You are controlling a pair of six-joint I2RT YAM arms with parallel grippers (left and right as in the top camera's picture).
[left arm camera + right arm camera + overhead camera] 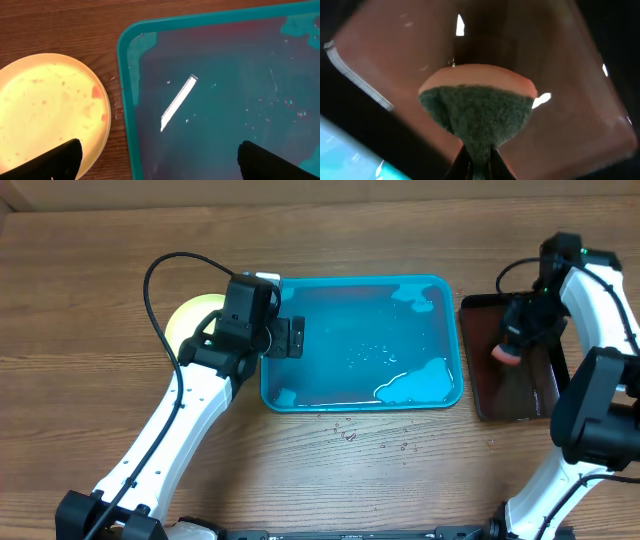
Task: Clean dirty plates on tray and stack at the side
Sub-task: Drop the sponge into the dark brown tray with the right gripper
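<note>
A pale yellow plate (190, 315) speckled with red sauce lies on the table just left of the turquoise tray (360, 406). Close up, the plate (45, 110) and the tray's left rim (125, 100) sit side by side, a little apart. My left gripper (290, 337) hovers open over that rim (160, 167); one finger (55, 160) is above the plate, the other above the wet tray floor, with nothing between them. My right gripper (512, 340) is shut on a sponge (477, 110) with a green scouring face, over the dark tray (520, 395).
The turquoise tray holds a film of water with paler patches near its corners. Red sauce drops (350, 435) dot the wooden table in front of it. The narrow dark tray (560, 60) stands right of the turquoise one, close to the right arm.
</note>
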